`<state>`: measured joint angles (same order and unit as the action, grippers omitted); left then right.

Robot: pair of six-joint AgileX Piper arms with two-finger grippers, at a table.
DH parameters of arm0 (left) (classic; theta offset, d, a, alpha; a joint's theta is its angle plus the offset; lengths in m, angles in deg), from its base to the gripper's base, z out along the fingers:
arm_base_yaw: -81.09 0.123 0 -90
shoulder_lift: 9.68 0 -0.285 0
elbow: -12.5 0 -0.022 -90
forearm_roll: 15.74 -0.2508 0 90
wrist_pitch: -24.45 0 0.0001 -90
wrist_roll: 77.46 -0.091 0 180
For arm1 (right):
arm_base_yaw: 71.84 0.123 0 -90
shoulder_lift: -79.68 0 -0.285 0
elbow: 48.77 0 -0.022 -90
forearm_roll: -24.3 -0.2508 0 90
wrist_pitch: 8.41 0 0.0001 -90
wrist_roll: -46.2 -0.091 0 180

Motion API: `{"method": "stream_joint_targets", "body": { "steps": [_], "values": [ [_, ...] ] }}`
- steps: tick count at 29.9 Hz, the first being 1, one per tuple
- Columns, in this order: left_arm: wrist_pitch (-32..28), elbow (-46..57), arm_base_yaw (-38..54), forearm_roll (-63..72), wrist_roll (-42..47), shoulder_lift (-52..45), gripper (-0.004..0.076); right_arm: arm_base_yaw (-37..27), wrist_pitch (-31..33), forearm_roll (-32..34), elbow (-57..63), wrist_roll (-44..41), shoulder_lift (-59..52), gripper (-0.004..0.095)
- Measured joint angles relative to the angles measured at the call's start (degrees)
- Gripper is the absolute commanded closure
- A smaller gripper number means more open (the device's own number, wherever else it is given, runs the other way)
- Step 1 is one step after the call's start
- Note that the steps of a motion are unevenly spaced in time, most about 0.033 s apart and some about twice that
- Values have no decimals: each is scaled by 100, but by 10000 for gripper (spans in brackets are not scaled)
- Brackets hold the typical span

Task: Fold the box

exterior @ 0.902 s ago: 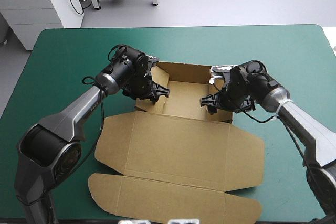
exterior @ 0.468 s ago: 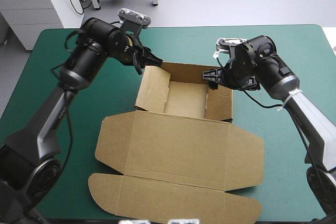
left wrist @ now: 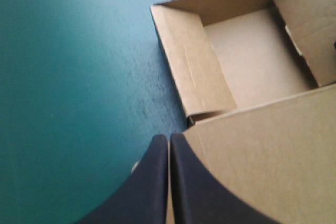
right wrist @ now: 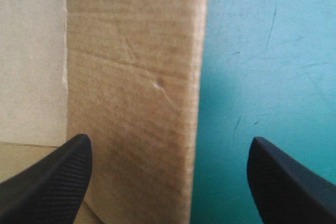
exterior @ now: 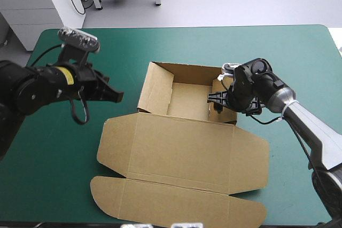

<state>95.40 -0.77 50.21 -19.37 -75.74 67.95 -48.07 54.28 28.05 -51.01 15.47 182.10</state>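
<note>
Brown cardboard box (exterior: 181, 148): far tray walls raised, lid flat near. Right gripper (right wrist: 168, 145) gaped wide, straddled tray's right wall (right wrist: 136, 93); contact unclear. Left gripper (exterior: 115, 95) pinched closed, empty, stood left of box.

No text, label, brand, number or sign can be read in any view. The box (exterior: 181, 148) shows only plain brown board, inside and out, and the teal-green worktop (exterior: 64, 158) is unmarked. A small yellow patch (exterior: 65, 75) at the left of the high view may be a label, but it is too small to read.
</note>
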Motion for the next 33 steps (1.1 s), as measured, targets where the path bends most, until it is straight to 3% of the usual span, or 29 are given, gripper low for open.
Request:
{"method": "stream_joint_targets", "body": {
  "steps": [4, 7, 9, 13, 18, 23, 29, 33],
  "values": [
    [4, 956, 0, -168, 107, -653, 732, 0, -283, -107, 400, 0, 0, 196],
    [4, 1708, 0, -258, 196, -1205, 732, 0, -452, -117, 586, 0, 0, 316],
    [-2, 2209, 0, -269, 285, -1612, 732, 0, -543, -135, 635, 0, 0, 484],
    [-73, 3085, 0, -372, 635, -2461, 732, 0, -750, -225, 641, 0, 0, 921],
    [-257, 4205, 0, -409, 907, -3843, 732, 0, -805, -326, 524, 150, 0, 928],
    [-458, 5073, 0, -450, 970, -4995, 732, -180, -318, -376, -202, 561, 6, 928],
    [-884, 5826, 0, -559, 990, -5929, 732, -1043, 645, -108, -1443, 1301, -33, 928],
    [-904, 6184, 0, -720, 990, -6100, 732, -1918, 832, -29, -1694, 1998, -209, 928]
  ]
}}
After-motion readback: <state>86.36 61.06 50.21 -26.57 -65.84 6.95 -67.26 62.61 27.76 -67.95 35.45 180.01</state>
